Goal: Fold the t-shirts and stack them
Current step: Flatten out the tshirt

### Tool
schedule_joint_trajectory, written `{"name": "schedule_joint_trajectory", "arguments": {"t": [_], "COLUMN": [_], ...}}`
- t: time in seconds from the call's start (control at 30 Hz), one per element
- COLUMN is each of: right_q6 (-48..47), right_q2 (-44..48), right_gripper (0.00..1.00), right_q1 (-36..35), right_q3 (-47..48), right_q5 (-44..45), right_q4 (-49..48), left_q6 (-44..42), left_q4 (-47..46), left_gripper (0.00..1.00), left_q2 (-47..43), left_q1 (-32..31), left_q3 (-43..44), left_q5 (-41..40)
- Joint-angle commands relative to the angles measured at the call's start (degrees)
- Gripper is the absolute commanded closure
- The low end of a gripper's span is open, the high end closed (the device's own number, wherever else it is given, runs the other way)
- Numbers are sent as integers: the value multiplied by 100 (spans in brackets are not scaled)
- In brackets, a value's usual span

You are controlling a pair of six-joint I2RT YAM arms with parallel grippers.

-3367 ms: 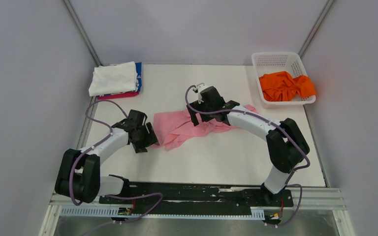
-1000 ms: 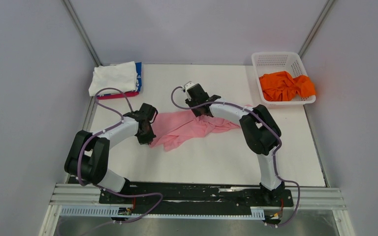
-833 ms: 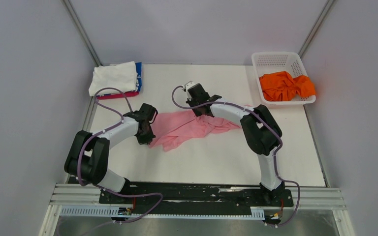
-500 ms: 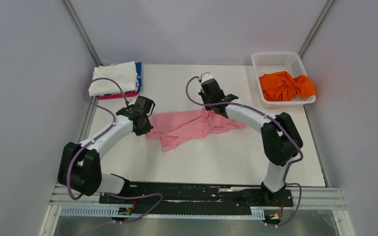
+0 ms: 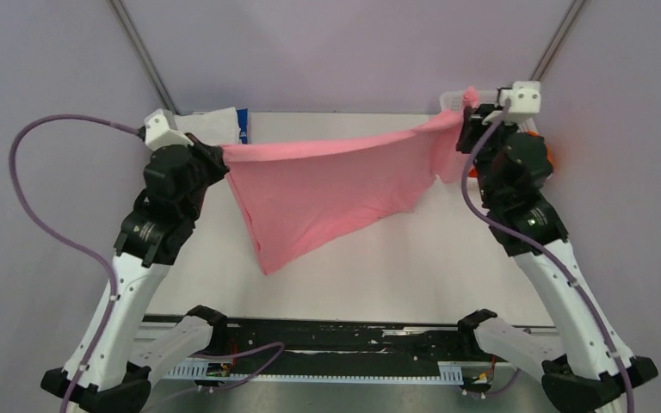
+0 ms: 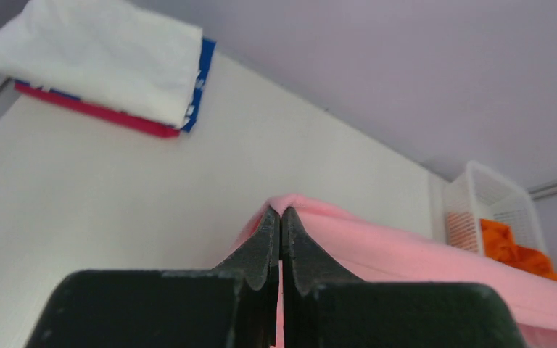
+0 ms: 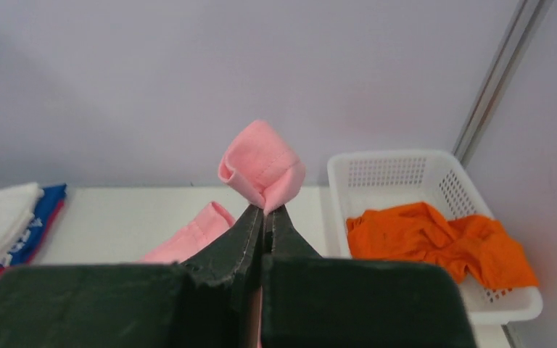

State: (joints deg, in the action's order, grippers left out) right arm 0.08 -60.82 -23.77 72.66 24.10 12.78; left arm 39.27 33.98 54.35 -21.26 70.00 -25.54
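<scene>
A light pink t-shirt (image 5: 327, 194) hangs stretched in the air between both arms, its lower corner drooping toward the table. My left gripper (image 5: 217, 155) is shut on its left end, seen as pink cloth (image 6: 348, 232) pinched at the tips of my left gripper (image 6: 281, 212). High at the right, my right gripper (image 5: 467, 110) is shut on the other end, a pink fold (image 7: 261, 165) bunching above the tips of my right gripper (image 7: 264, 209). A folded stack with a white shirt (image 6: 101, 51) on blue and magenta ones lies at the back left.
A white lattice basket (image 7: 406, 170) at the back right holds a crumpled orange shirt (image 7: 439, 239). The white table (image 5: 379, 267) lies under the hanging shirt. Grey walls close the back and sides.
Both arms rose and swung apart, lifting the pink shirt off the table and pulling it taut between them. The right gripper closed on the cloth about a second ago.
</scene>
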Motion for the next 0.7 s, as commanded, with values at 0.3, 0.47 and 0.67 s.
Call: {"name": "schedule_joint_trajectory", "arguments": {"t": [0.3, 0.47, 0.67], "right_q6": [-360, -344, -360], "right_q2": [1318, 1323, 1371], "right_gripper": [100, 100, 100], "right_q1": [-17, -14, -18], "right_q3": [2834, 3772, 3878], "right_q5": [-2100, -2793, -2940], "right_q4": [882, 1247, 1378], "left_q6": [-1164, -1235, -1227], "left_q4": [-863, -818, -727], "left_gripper": [100, 100, 100], "left_q2": [-661, -728, -729], "left_q1": [-10, -10, -10], "left_q3": [2693, 3344, 3519], "left_q5": [1794, 2252, 2461]}}
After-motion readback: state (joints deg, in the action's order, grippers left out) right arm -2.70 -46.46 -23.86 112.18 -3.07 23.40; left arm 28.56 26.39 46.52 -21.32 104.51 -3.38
